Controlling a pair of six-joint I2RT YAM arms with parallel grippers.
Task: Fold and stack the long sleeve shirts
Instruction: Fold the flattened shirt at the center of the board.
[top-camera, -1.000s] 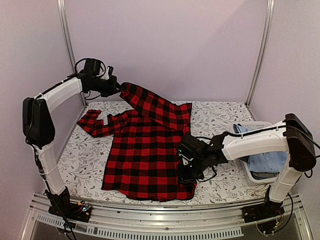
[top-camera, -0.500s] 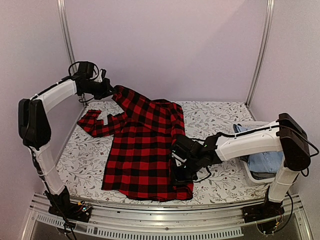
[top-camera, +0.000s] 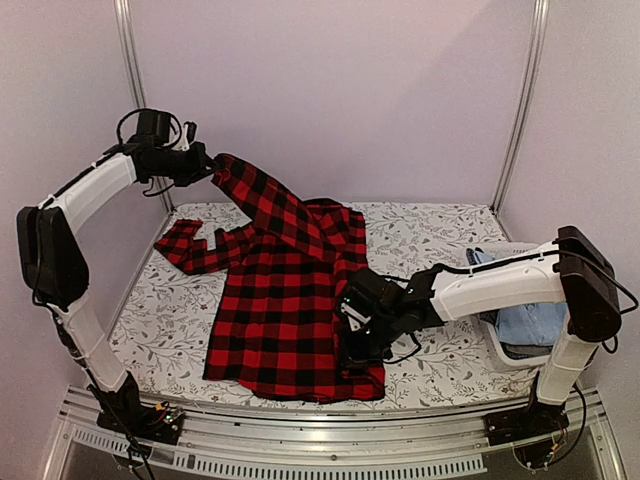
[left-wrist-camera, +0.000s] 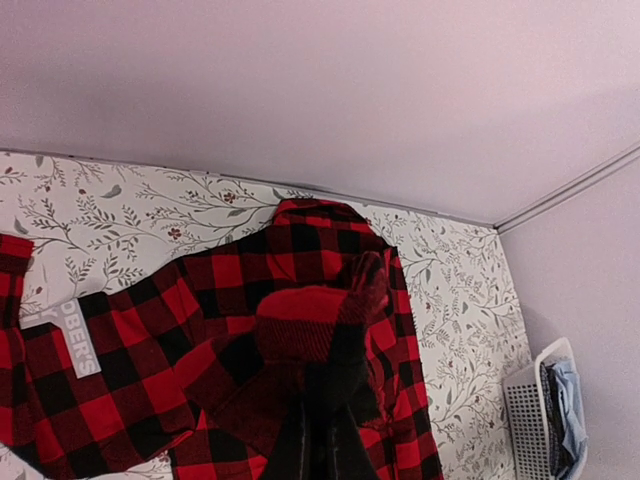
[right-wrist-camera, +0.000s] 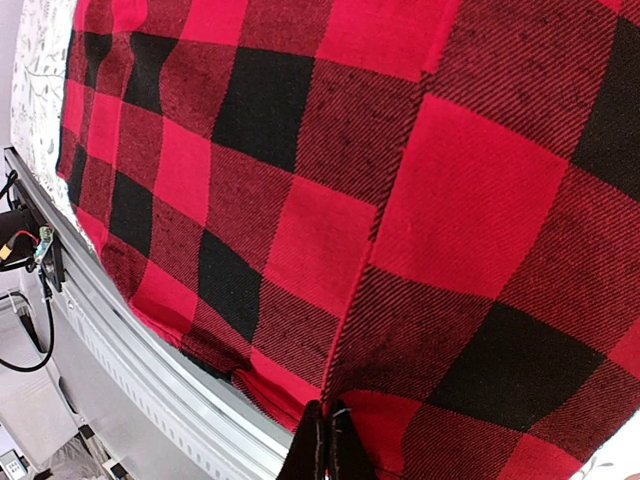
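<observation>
Underneath all, a table (top-camera: 450, 235) under a pale matte cloth printed with thin grey leafy sprigs, edged at the near side by a ribbed metal rail (top-camera: 300, 440). Spread over its middle and left, a shirt (top-camera: 285, 310) of soft woven twill in big red and black squares, the diagonal weave plain from the right wrist. At the far right, a white plastic basket (top-camera: 500, 350) with a perforated wall, blue cloth (top-camera: 535, 325) inside

Clamped tight on a long band of that shirt, the left gripper (top-camera: 205, 162), high above the far left corner. Clamped tight on the near right hem, the right gripper (top-camera: 352, 358), low at the table

Against a second ago: left gripper higher and further left, the band drawn steeper and tauter. Right gripper slid leftward with the hem. Far right edge of the shirt pulled inward, with more bare table beside the basket

Shirt body mostly flat, near hem close to the rail, one sleeve lying out toward the far left, far right part rumpled and lifted where the band rises. From the left wrist, cloth bunched around the dark fingers (left-wrist-camera: 345, 400), and white block letters (left-wrist-camera: 75, 340) on a patch at the left edge
</observation>
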